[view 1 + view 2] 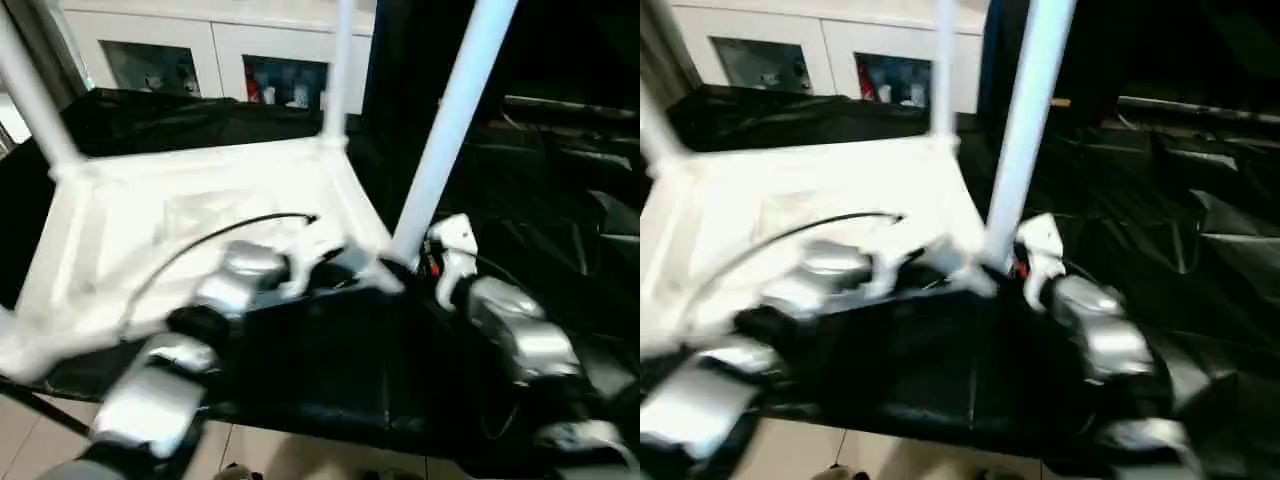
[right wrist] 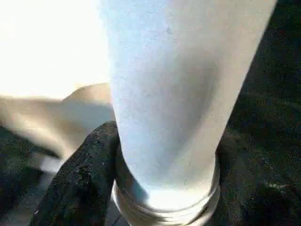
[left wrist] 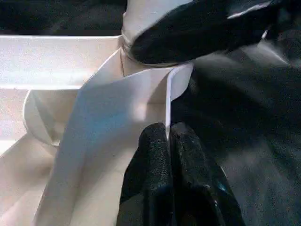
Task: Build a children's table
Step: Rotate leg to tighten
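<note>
The white table top (image 1: 200, 215) lies underside up on a black-covered surface. Three legs stand upright in its corner sockets: the far left leg (image 1: 35, 95), the far right leg (image 1: 338, 70) and the near right leg (image 1: 450, 120). My left gripper (image 3: 168, 129) is shut on the thin upright rim of the top, right beside the near right socket. My right gripper (image 1: 425, 255) is at the base of the near right leg (image 2: 164, 94), one black finger (image 2: 84, 174) pressed against it just above the socket collar. That right finger (image 3: 197, 28) also wraps the leg in the left wrist view.
A black sheet (image 1: 560, 230) covers the work surface and lies in folds to the right. A thin black cable (image 1: 230, 228) arcs over the table top. A white cabinet with glass doors (image 1: 200, 50) stands behind. Pale floor (image 1: 300, 455) shows past the near edge.
</note>
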